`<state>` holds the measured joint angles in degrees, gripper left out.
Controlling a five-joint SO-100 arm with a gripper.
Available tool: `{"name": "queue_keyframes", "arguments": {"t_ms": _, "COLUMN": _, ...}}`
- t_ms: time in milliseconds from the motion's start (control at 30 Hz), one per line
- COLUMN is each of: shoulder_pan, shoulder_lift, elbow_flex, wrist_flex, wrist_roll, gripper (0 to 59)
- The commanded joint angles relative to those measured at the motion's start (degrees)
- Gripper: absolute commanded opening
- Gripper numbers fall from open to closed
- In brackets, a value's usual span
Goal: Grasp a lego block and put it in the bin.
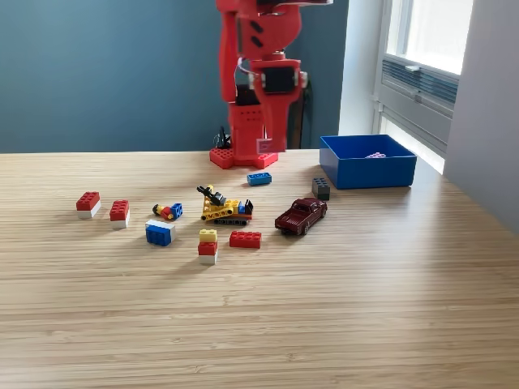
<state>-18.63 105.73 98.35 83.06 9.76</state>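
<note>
My red gripper [268,144] hangs fingers-down above the back middle of the table, in front of the arm's base [243,156]. It is shut on a small pale pink lego block [264,146]. The bin [369,171], a shallow blue open box, stands at the exterior view's right, well apart from the gripper, with a small pink piece [375,155] inside it. Loose lego blocks lie on the table: a blue one [259,178], a dark grey one [321,188], a red one [245,239] and a yellow, red and white stack [208,245].
A dark red toy car [301,215] and a yellow toy vehicle [223,208] sit mid-table. Two red-and-white blocks [87,203] [119,213], a blue-and-white block [159,232] and a small multicoloured piece [168,211] lie at the left. A wall and window bound the right side.
</note>
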Motion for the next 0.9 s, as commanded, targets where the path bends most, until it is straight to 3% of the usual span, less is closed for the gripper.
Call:
{"name": "queue_keyframes", "arguments": {"t_ms": 33, "shoulder_pan": -15.3, "shoulder_lift": 3.8, "elbow_flex": 0.1, "wrist_flex": 1.1, "wrist_roll": 2.4, "gripper": 0.0}}
{"name": "queue_keyframes", "arguments": {"t_ms": 500, "shoulder_pan": -50.6, "shoulder_lift": 3.5, "elbow_flex": 1.6, "wrist_flex": 1.1, "wrist_roll": 7.2, "gripper": 0.0}}
{"name": "queue_keyframes", "arguments": {"t_ms": 733, "shoulder_pan": -53.3, "shoulder_lift": 2.0, "elbow_flex": -2.1, "wrist_flex": 1.0, "wrist_roll": 6.6, "gripper": 0.0}}
{"name": "queue_keyframes", "arguments": {"t_ms": 900, "shoulder_pan": -52.5, "shoulder_lift": -7.5, "elbow_flex": -7.3, "wrist_flex": 1.5, "wrist_roll": 6.5, "gripper": 0.0}}
